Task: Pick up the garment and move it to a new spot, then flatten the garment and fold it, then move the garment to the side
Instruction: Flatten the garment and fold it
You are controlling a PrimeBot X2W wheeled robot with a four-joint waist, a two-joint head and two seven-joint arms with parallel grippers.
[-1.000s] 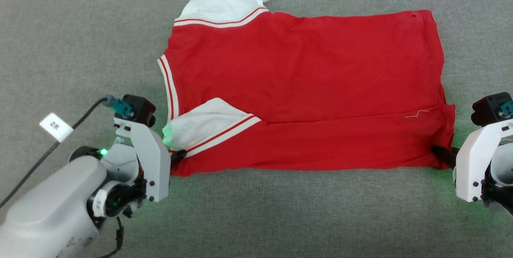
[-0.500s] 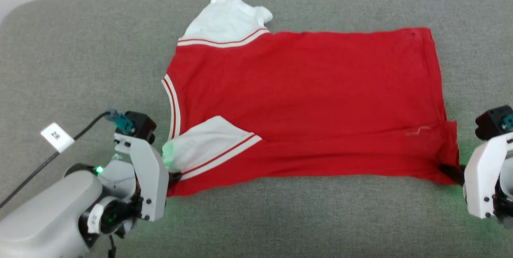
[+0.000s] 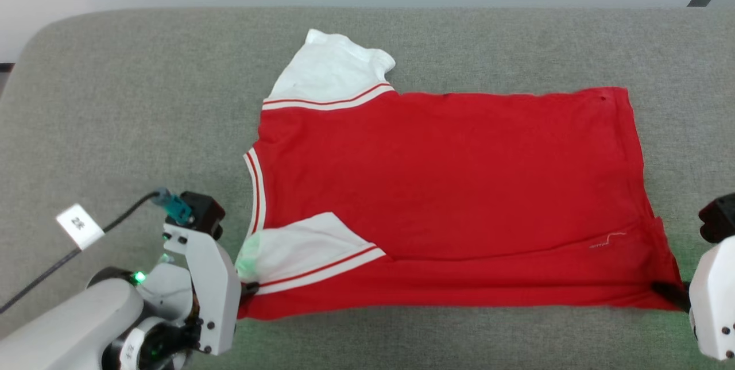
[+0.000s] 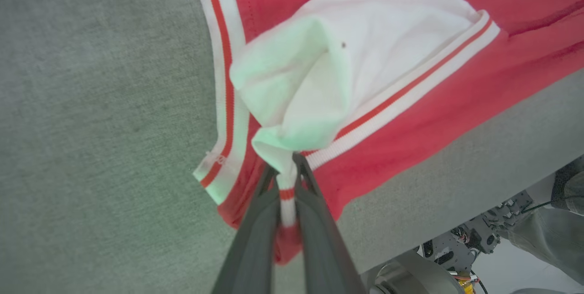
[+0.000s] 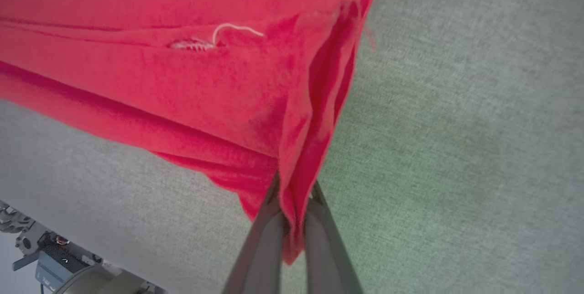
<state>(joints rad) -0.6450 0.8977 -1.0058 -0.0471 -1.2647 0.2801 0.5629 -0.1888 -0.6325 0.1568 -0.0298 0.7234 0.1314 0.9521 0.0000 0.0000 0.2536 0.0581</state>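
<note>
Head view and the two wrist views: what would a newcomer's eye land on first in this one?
The red jersey shirt dominates, spread nearly flat across the grey cushioned surface, its far white sleeve sticking out and its near white sleeve folded onto the body. The left gripper and right gripper each pinch a near corner, fingers shut on the cloth.

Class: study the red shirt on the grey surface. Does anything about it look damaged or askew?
On the garment, a loose white thread curls from the stitching near its right corner, and the far white sleeve sticks out unfolded.
</note>
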